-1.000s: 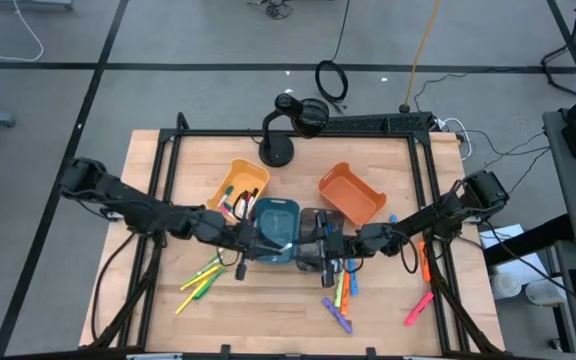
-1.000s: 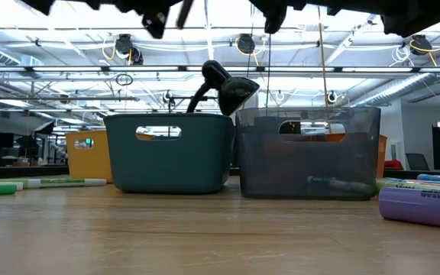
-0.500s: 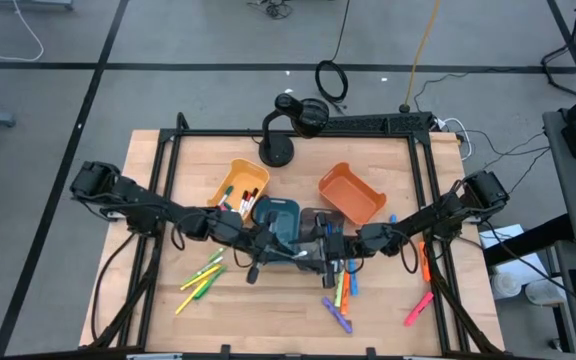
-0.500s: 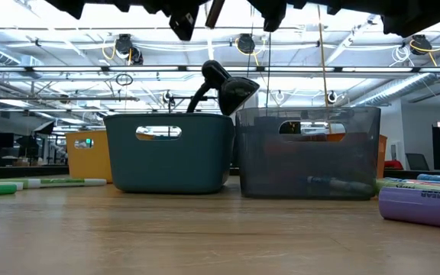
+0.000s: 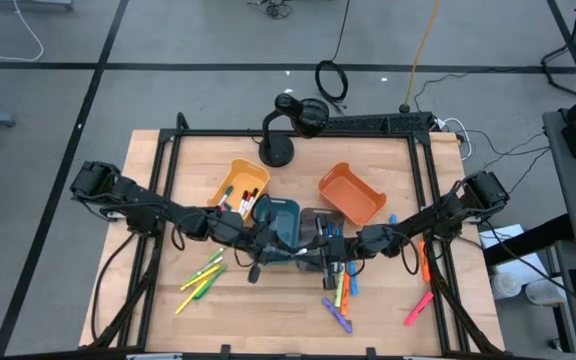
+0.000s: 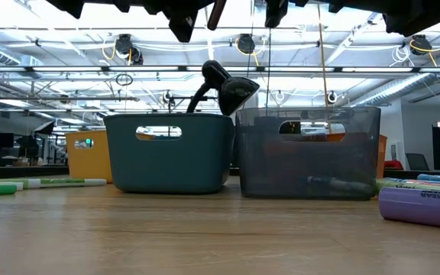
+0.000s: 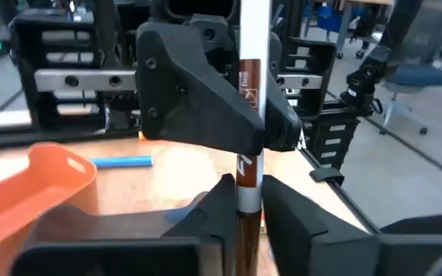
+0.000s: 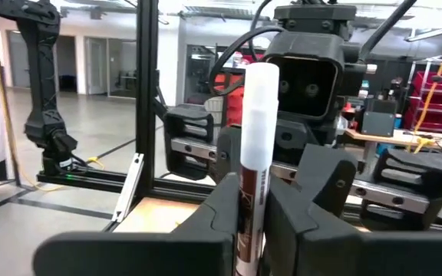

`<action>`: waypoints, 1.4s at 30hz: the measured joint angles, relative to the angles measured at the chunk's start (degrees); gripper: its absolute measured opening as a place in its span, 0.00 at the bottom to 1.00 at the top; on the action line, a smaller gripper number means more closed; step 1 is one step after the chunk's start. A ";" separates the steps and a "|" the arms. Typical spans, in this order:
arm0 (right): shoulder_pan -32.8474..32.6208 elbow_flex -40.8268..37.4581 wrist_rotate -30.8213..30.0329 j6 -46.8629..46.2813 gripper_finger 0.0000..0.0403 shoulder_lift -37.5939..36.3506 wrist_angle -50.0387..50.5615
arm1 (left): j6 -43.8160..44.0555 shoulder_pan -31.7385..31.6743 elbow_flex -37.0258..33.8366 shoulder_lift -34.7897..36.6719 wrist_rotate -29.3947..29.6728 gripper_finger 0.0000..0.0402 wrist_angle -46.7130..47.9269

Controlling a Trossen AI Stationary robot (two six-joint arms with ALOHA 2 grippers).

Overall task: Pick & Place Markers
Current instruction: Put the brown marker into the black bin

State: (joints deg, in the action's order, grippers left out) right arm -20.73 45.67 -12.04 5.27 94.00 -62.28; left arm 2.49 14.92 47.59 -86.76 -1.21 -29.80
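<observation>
A white-capped marker [image 7: 252, 115] with a dark red body is held upright in the air above the middle of the tabletop [image 5: 178, 200], over the near rims of the teal bin [image 5: 276, 218] and the grey bin [image 6: 308, 153], which stand just beside each other. The marker is clenched by the right claw [image 8: 253, 192]. It also stands within the left claw [image 7: 248, 188], but whether that claw grips it or has let go cannot be told. The two claws are met head-on there, the arms reaching in from the left and right edges.

A yellow bin [image 5: 236, 183] and an orange bin [image 5: 353, 195] sit behind, towards the far edge, where a black stand [image 5: 276, 150] is placed. Loose markers [image 5: 203, 280] are scattered towards the near-left corner, more markers [image 5: 340, 295] near the middle of the near edge, and a pink one [image 5: 418, 307] by the near-right corner. Bare wood is seen along the left edge and between the scattered groups.
</observation>
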 joint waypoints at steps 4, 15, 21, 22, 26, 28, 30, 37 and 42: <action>-0.50 0.00 -0.71 -0.01 0.06 -1.06 2.45 | 2.87 0.00 -0.02 2.68 1.04 0.35 2.70; -4.57 -0.04 -13.28 -7.92 0.06 -15.60 37.11 | 8.97 0.73 -0.24 19.88 11.98 0.58 32.89; -4.91 -6.33 -13.59 -15.06 0.06 -19.57 41.41 | 9.67 5.61 -4.02 27.18 20.64 0.59 35.54; -4.58 -7.56 -13.58 -15.45 0.06 -20.00 40.36 | 9.63 6.53 -4.67 28.07 23.06 0.59 35.17; -3.09 -11.95 -13.50 -16.96 0.06 -21.73 35.34 | 8.58 9.95 -8.15 30.97 30.34 0.59 30.47; -2.64 -13.62 -13.33 -17.55 0.08 -22.12 32.53 | 8.10 11.22 -9.71 31.68 32.50 0.59 28.26; -2.30 -14.45 -13.25 -17.89 0.11 -22.14 29.83 | 8.22 11.93 -10.95 32.07 33.90 0.59 26.86; -2.19 -14.88 -13.24 -18.31 0.17 -22.12 29.40 | 15.01 12.13 -13.34 31.95 34.28 0.59 27.48; -2.21 -14.88 -13.22 -18.31 0.25 -22.12 29.07 | 17.50 12.11 -14.10 31.95 34.29 0.59 27.53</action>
State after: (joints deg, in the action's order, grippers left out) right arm -22.94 30.79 -25.26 -13.04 71.88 -33.22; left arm 19.99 27.03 33.50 -54.81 33.08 -2.26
